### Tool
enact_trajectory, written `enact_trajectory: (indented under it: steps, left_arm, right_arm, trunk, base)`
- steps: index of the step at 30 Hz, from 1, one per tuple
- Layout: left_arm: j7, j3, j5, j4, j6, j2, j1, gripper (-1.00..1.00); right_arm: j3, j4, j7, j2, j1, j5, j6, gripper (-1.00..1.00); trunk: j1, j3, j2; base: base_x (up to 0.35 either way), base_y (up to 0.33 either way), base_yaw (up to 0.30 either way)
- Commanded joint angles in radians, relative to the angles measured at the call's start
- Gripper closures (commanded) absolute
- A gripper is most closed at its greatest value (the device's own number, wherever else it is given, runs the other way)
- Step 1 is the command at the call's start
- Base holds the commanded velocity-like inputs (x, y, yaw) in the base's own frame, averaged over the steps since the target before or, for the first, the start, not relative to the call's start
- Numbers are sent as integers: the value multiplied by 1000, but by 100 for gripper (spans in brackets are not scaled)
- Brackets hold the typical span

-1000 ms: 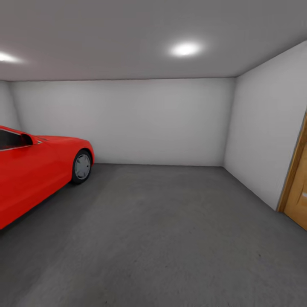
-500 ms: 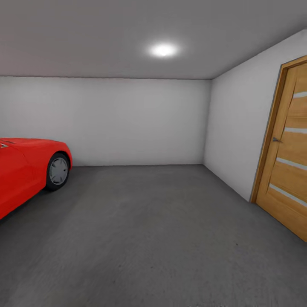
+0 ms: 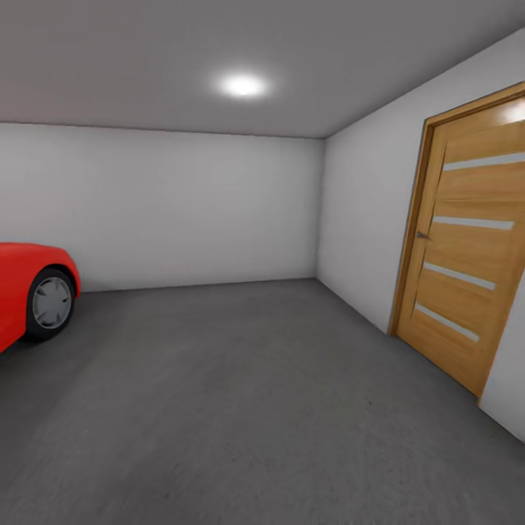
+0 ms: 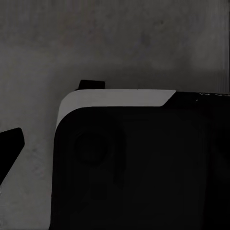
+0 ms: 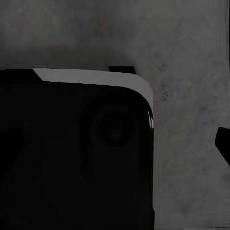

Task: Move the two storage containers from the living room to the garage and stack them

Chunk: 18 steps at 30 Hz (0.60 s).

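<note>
Head view: inside the garage, a bare room w/ pale grey walls and dark grey concrete floor across the lower half of the frame. A red car sits at the left edge, just its nose and one front wheel in frame. A wood-plank door w/ pale horizontal strips stands shut at the right, handle on its left side. One round ceiling light glows at top centre.

Change vs. the last second: the whole picture has slid left. The car showed much more of its body at the left edge and is now nearly out of frame; the door was a sliver at the right edge and is now almost fully seen. That's the camera turning right, not things moving.

Meaning for the task: the robot looks to be swinging toward the door, prob. to head out. No containers lie on the floor seen here, so neither appears delivered yet.

Wrist views: dark robot body over mottled grey floor; can't tell whether either gripper is open or closed.
</note>
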<state>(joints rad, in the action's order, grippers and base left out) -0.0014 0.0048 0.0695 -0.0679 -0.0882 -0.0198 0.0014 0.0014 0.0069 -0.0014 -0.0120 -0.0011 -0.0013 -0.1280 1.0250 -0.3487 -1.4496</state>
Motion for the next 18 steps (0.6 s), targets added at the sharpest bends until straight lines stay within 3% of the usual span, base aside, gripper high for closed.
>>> enact_trajectory:
  steps: [1, 18]
  left_arm:
    - [0, 0, 7, -1, -2, 0, 0, -100]
    - [-3, 0, 9, -1, -1, 2, 0, -100]
  right_arm:
    - [0, 1, 0, 0, 0, 0, -4, -100]
    - [-2, 1, 0, -3, 0, -7, -5, -100]
  trunk:
    - [0, -1, 0]
    - [0, -1, 0]
  base:
    - [0, 0, -287]
    - [0, 0, -287]
